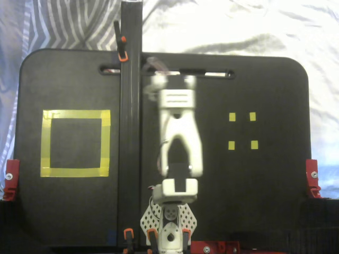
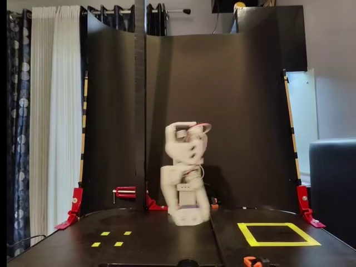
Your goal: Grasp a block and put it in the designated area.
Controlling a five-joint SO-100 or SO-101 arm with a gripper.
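The blurred white arm (image 1: 177, 140) reaches straight across the board's middle, its claw (image 2: 188, 214) gripping the block (image 2: 189, 207).

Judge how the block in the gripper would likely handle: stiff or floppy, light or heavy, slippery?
Probably stiff: the block shows as a compact dark sliver inside the gripper, not drooping. Likely light, being small beside the gripper. Blur hides its surface, so slipperiness can't be judged.

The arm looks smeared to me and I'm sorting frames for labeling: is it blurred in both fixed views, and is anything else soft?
In a fixed view from above, the arm is motion-blurred, most at its far end; the yellow square stays crisp. In a fixed view from the front, the arm is smeared too, its jaws unreadable; the yellow square is sharp.
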